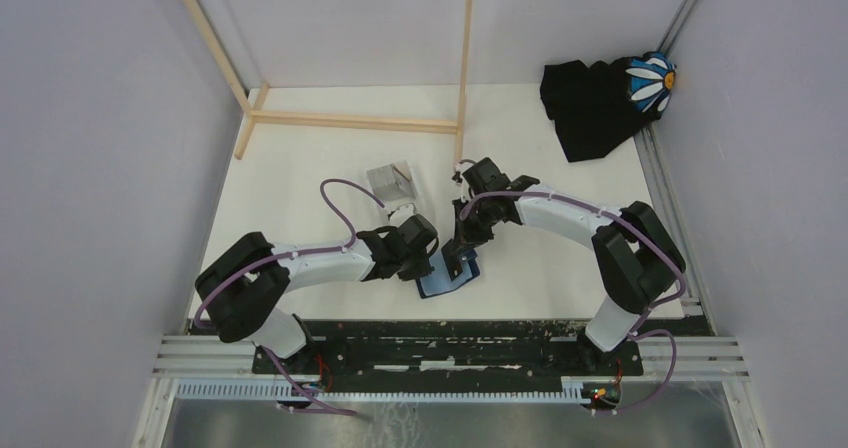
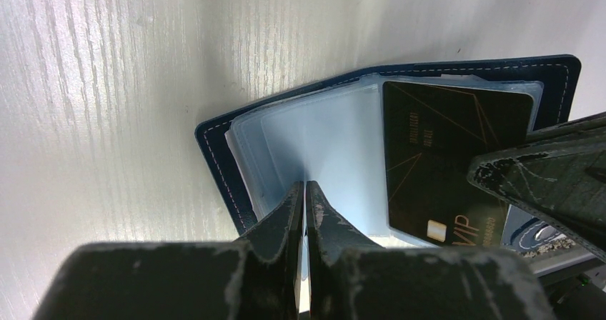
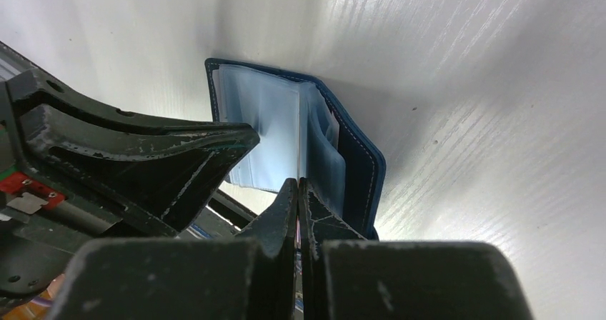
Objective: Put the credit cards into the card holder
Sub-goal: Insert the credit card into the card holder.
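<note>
Between the pressed-together fingertips of the right gripper [image 3: 298,191], a dark card [image 2: 443,156] is being held by one edge. The right wrist view is showing it edge-on, as a thin pale line rising from the tips. The left wrist view is showing its face, with fine gold lines and the letters VIP. The card is lying over the right half of the open holder [image 2: 213,156], tilted up from the clear plastic pockets, with its top edge reaching close to the stitched navy rim. Whether it is sitting inside a pocket or only on top of one cannot be told.

Just beside it, the left gripper [image 2: 306,191] is showing only a narrow slit between its jaws, and they are pinching the near edge of a clear sleeve [image 2: 336,148] at the left part of the holder. The sleeve is lying over the left navy cover. The two grippers are working close together, the right finger crossing the lower right corner of the card.

The holder is lying open on the white table [image 1: 300,198], toward the near edge and between the two arms. Farther back, behind the left wrist, a clear box [image 1: 390,181] is standing apart from the holder. A wooden frame [image 1: 350,121] is running across the back of the table, and a black cloth [image 1: 590,103] is lying bunched in the far right corner.
</note>
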`<action>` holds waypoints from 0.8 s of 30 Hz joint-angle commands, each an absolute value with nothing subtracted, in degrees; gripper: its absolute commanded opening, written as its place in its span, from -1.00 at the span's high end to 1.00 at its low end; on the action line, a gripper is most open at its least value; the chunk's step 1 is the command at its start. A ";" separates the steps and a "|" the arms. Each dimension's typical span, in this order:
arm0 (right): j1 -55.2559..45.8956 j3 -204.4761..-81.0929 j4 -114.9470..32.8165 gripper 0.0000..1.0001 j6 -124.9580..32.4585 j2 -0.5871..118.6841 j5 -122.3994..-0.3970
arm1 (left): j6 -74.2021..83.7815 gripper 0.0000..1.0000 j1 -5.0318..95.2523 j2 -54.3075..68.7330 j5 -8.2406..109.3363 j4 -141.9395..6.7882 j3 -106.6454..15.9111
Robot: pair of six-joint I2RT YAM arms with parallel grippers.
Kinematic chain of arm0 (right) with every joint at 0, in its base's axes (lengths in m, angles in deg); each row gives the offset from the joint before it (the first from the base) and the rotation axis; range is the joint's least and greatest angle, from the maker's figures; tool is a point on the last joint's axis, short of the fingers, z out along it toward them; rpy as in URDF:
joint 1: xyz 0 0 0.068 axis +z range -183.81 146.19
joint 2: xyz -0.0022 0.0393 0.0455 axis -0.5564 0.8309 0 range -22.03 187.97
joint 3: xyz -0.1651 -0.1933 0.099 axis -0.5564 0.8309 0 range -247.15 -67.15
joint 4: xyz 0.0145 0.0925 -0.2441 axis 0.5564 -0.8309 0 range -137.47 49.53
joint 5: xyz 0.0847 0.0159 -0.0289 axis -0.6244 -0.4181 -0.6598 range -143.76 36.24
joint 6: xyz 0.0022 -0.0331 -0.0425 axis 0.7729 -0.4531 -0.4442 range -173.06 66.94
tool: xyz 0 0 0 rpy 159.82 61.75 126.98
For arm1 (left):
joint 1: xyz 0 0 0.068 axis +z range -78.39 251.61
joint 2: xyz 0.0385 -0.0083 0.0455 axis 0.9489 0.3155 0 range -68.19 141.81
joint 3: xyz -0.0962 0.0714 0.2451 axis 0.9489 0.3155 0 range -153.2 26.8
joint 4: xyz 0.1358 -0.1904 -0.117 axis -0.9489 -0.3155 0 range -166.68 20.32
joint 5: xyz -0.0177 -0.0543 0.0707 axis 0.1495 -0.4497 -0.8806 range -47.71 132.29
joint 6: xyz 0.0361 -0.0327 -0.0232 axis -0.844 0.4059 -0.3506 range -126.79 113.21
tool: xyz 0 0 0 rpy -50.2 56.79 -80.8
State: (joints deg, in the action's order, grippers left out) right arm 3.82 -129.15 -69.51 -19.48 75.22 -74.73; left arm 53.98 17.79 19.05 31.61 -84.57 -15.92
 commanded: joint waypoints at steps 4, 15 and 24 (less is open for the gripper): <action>3.32 -129.09 -67.54 0.99 -18.80 71.94 -75.90 | 52.45 0.78 17.47 19.53 28.73 -89.28 -14.85; 3.28 -127.20 -67.01 0.99 -19.45 72.38 -75.54 | 52.87 0.79 17.23 19.48 28.75 -89.37 -14.86; 3.28 -125.68 -67.10 0.99 -20.32 71.91 -74.30 | 53.16 0.79 17.03 19.84 28.66 -89.32 -14.86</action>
State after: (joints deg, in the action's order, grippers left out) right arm 3.51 -126.50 -68.22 -19.48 74.17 -75.12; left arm 54.01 17.35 19.05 30.80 -84.60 -15.92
